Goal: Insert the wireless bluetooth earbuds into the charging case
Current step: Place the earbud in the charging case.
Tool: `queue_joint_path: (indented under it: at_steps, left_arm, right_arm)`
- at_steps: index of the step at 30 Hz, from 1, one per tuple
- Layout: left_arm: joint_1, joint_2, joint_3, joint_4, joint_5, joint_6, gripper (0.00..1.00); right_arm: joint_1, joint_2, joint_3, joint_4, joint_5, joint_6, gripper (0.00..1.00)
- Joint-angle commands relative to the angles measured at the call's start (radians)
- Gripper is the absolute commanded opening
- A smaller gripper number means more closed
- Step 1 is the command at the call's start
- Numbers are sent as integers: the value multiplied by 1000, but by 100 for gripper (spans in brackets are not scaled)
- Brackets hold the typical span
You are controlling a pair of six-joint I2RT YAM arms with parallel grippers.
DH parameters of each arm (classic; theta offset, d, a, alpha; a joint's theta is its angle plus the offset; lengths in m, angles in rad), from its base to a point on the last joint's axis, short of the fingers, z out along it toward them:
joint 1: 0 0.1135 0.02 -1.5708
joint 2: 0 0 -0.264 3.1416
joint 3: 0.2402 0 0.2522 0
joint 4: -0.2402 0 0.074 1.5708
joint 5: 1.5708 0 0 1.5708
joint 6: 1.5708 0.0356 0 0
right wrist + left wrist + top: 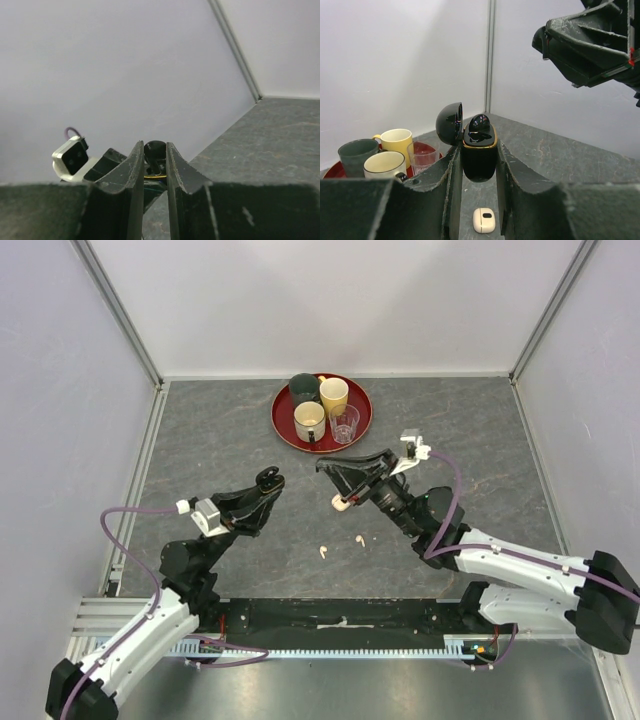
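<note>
Centrally, above the grey table [220, 440], the left gripper [266, 482] is clenched on the black charging case [479, 160], held upright between both fingers [449, 195]. Case lid [450, 122] hinged back to the left. One black earbud [479, 123] sits in the case, dome above the gold rim.

Right gripper [154, 149] hangs just across from the case, high and to the right in the left wrist view. Its jaws are drawn almost together. A dark round shape shows in the slit; whether it is pinched there or is the case beyond cannot be told.

On the table under the right gripper's near edge: a small cream box [484, 220], partly covered from above. Two cream earbuds [323, 552] [359, 540] lie loose on the table nearer the arm bases, close to each other, apart from both grippers.

Far side: red tray [283, 425] carrying a dark green mug [302, 386], a yellow mug [334, 393], a cream mug [309, 418] and a clear glass [345, 424], bunched together, well apart from the case.
</note>
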State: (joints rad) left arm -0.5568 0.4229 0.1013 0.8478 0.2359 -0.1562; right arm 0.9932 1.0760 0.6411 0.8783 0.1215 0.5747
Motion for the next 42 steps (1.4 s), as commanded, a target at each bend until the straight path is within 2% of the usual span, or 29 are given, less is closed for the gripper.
queue_joint_path:
  at_steps: [1,15,33,42]
  left_arm:
    - [1,40,8,112,37,-9,2]
    - [1,129,29,185,68,-17,2]
    - [1,131,43,195,117,-36,2]
    - [1,140,54,195,132,-39,2]
  right_arm:
    - [33,50,72,85,-109,-44,0]
    - [128,182,157,74,-97,-113,0]
    - [134,260,169,59,-3,-134,0]
    - [137,286,169,73,-8,-130,0]
